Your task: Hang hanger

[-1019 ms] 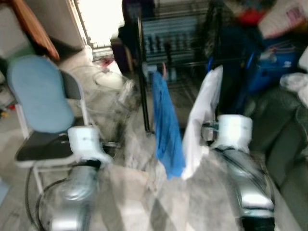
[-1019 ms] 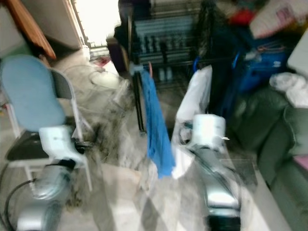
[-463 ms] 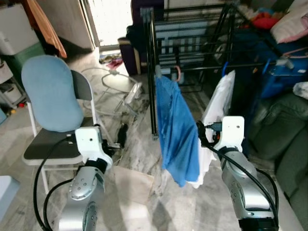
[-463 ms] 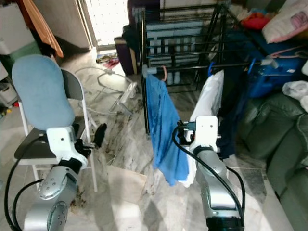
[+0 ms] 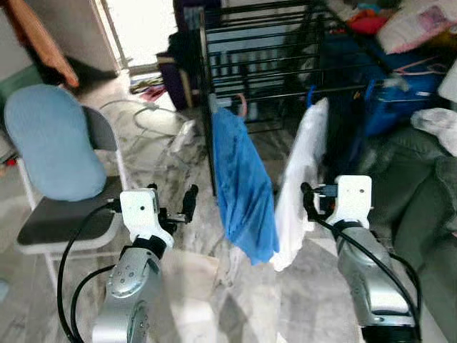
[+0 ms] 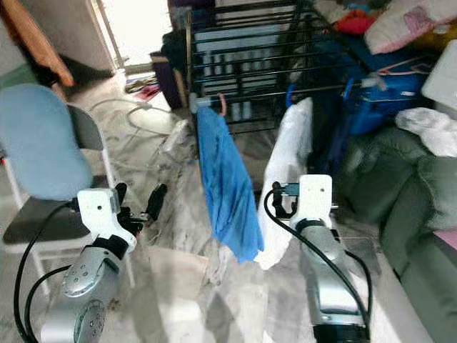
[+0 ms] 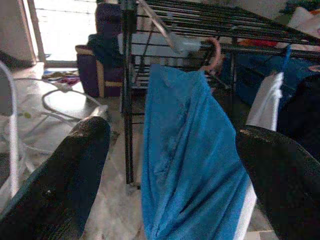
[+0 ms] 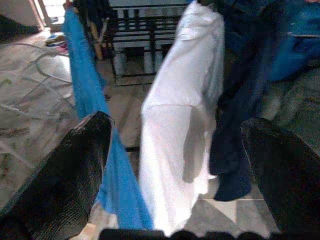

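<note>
From the left eye view I counted three garments on the black drying rack: a blue garment on a pink hanger at the rack's front corner, a white garment beside it under a blue hook, and a dark garment just behind the white one. One chair with a light blue back stood to my left, and white cables lay on the marble floor between it and the rack. A grey sofa sat to my right. The left gripper hovered over the floor near the chair seat, short of the blue garment. The right gripper was just beside the white garment's lower half.

In the right eye view a pile of bedding topped blue bags behind the rack.

Through the left wrist view, my fingers were spread wide with nothing between them, framing the blue garment and the pink hanger hooked over the rack's rail.

In the right wrist view the fingers were also parted and empty, with the white garment straight ahead, the blue one on one side and the dark one on the other.
</note>
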You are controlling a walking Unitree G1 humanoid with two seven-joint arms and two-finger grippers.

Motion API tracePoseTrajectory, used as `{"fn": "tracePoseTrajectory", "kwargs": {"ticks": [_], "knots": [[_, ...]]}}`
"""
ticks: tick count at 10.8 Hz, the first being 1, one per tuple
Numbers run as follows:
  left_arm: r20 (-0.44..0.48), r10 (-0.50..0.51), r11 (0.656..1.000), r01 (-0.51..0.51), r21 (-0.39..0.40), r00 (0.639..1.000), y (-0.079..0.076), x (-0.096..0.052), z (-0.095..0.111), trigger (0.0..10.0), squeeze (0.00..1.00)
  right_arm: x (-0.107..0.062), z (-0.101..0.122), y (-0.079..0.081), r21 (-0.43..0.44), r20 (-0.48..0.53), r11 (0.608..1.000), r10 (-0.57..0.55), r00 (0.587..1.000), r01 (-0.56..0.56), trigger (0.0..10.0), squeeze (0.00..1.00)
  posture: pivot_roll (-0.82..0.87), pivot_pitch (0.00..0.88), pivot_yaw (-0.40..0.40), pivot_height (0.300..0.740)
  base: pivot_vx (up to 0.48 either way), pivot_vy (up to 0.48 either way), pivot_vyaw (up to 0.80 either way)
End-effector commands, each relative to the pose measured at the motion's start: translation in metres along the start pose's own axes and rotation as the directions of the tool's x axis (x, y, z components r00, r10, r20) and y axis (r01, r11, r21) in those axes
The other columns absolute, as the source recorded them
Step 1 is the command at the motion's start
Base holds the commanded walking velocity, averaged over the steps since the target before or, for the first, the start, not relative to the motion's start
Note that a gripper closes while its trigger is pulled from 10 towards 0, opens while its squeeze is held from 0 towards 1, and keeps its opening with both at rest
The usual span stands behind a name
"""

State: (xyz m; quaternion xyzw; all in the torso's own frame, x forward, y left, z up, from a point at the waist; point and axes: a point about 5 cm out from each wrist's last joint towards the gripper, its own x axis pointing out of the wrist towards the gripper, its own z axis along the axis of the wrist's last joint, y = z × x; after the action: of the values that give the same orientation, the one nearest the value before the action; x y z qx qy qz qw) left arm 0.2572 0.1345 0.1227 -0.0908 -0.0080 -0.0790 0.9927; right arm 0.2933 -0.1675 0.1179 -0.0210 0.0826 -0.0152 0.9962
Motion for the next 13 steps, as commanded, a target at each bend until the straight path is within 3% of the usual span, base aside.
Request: {"fn": "tracePoseTrajectory", "kwargs": {"ticks": [1, 7, 11, 13], "knots": [[0.004, 0.007, 1.0, -0.007, 0.001, 1.0, 0.0032, -0.0011, 0.0022, 10.0, 0.0, 0.0006, 0.0069, 0.0034, 0.002, 0.02, 1.0, 0.01, 1.0, -0.01, 10.0, 0.0, -0.13, 0.0, 0.083, 0.74, 0.251, 0.0, 0.0], [-0.005, 0.008, 1.0, -0.008, -0.01, 1.0, 0.0016, -0.0025, -0.001, 10.0, 0.0, 0.0007, 0.0058, 0.0039, -0.004, 0.01, 1.0, 0.017, 1.0, -0.017, 10.0, 0.0, -0.13, 0.0, 0.073, 0.74, 0.269, 0.0, -0.65], [-0.006, 0.014, 1.0, -0.014, -0.01, 1.0, 0.0026, -0.0012, -0.001, 10.0, 0.0, 0.0022, 0.0067, 0.0044, -0.005, 0.008, 1.0, 0.023, 1.0, -0.023, 10.0, 0.0, -0.13, 0.0, 0.068, 0.74, 0.288, 0.0, 0.0], [-0.011, 0.013, 1.0, -0.013, -0.014, 1.0, 0.0018, -0.0018, -0.0018, 10.0, 0.0, 0.0018, 0.0062, 0.0054, -0.004, 0.006, 1.0, 0.028, 1.0, -0.028, 10.0, 0.0, -0.13, 0.0, 0.069, 0.74, 0.323, 0.356, 0.0]]}}
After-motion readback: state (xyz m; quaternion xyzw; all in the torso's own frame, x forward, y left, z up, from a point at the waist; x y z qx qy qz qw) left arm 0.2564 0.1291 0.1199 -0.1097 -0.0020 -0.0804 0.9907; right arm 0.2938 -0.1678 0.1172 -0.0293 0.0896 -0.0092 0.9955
